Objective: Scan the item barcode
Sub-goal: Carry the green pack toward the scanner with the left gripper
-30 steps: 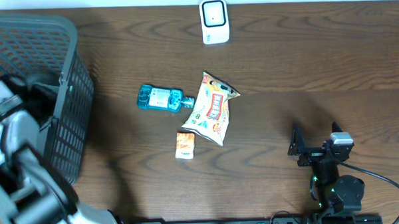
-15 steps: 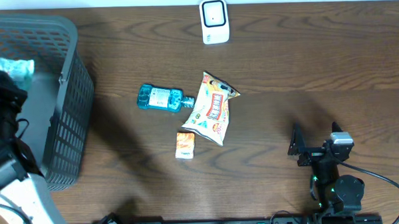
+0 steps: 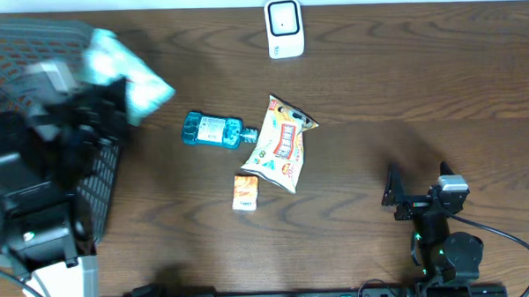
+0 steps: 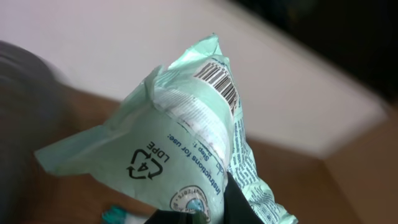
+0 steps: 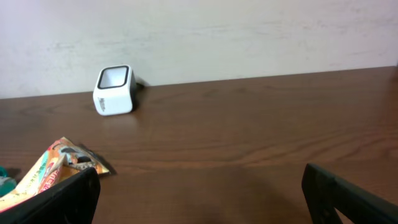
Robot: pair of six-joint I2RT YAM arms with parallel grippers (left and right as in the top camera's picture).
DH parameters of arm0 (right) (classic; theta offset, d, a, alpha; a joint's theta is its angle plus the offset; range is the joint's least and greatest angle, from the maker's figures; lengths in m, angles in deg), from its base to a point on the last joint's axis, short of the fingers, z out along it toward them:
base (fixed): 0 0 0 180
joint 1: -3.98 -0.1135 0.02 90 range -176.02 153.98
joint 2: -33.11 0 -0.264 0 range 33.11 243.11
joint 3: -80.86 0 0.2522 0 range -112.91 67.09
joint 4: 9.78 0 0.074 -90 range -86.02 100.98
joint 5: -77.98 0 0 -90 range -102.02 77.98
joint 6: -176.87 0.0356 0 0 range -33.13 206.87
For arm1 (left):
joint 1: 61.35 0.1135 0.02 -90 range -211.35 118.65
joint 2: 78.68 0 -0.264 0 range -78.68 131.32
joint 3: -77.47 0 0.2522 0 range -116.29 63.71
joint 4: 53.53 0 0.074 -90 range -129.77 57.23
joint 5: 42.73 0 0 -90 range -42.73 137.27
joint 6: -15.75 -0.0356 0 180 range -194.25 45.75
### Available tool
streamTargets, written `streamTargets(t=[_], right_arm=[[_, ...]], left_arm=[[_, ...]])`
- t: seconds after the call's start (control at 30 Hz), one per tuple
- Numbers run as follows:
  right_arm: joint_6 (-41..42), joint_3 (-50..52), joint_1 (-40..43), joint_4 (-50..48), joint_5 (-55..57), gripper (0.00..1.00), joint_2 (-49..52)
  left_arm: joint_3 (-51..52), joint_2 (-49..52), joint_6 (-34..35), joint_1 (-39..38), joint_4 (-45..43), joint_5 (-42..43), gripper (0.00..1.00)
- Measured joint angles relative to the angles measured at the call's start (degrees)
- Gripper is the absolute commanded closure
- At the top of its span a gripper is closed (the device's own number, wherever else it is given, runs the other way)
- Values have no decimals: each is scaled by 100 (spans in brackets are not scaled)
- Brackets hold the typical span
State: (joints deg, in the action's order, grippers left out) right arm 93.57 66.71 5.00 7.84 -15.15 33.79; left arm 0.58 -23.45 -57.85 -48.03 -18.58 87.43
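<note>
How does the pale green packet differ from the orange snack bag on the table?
The pale green packet is held aloft by the left pincer; the orange snack bag lies on the table. The packet shows a barcode; on the bag none is visible. Both are soft, crinkled pouches.

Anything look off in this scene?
Nothing spilled or broken. The teal bottle lies on its side, touching the snack bag; the green pouch in the left claw is crumpled, barcode showing.
</note>
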Motion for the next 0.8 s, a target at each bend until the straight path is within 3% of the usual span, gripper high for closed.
streamTargets(t=[0.17, 0.33, 0.53, 0.8], right_arm=[[0, 0, 0, 2, -2, 1, 0], [0, 0, 0, 2, 0, 1, 0], [0, 0, 0, 2, -2, 1, 0], [0, 0, 0, 4, -2, 1, 0]], left_arm=[[59, 254, -822, -1246, 817, 201, 93], [494, 752, -1294, -2393, 772, 190, 93], [846, 1725, -1478, -3495, 131, -197, 93], [857, 3414, -1445, -4524, -1661, -507, 92]])
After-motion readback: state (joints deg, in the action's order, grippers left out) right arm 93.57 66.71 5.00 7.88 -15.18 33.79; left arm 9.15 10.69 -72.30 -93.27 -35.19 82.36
